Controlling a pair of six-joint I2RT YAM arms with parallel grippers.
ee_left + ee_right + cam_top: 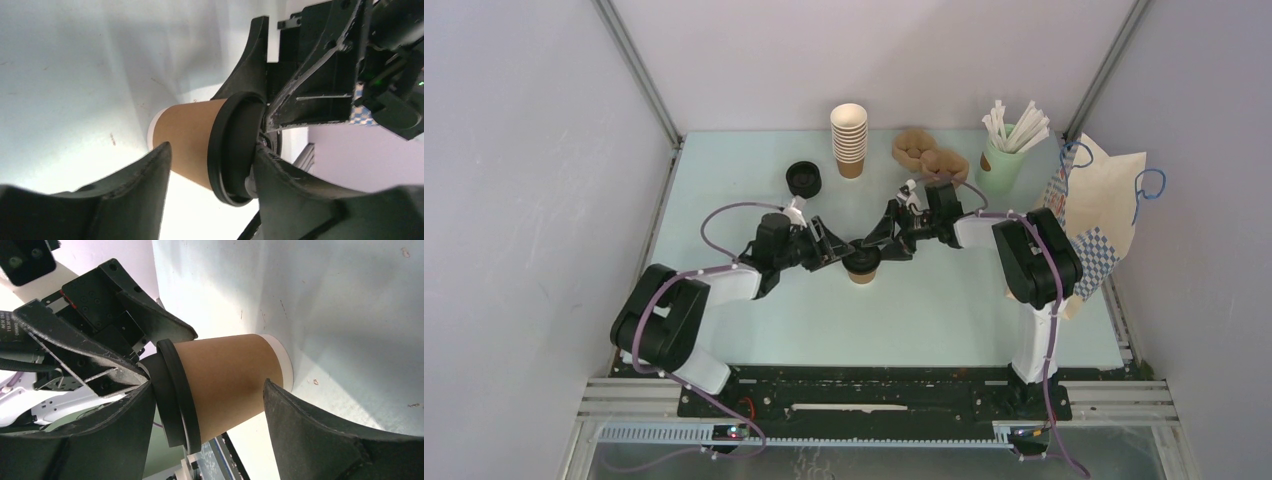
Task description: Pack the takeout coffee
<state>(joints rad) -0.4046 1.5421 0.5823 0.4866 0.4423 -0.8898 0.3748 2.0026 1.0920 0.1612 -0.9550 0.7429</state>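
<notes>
The takeout coffee (862, 270), a brown kraft cup with a black lid (235, 145), stands mid-table between both arms. My left gripper (839, 252) reaches it from the left. In the left wrist view (212, 150) one finger rests on the lid's top and the other lies against the cup's (187, 135) wall near the base, not shut on it. My right gripper (886, 245) comes in from the right. Its jaws (207, 385) stand wide along the cup (225, 385), one by the lid (172, 395), one in front of the lower wall.
Along the back of the pale green table (824, 320) are a pile of black lids (804, 180), a stack of kraft cups (849, 140), a moulded-pulp tray (929, 155) and a green cup of white straws (1004, 160). A paper bag (1099, 215) stands at the right wall.
</notes>
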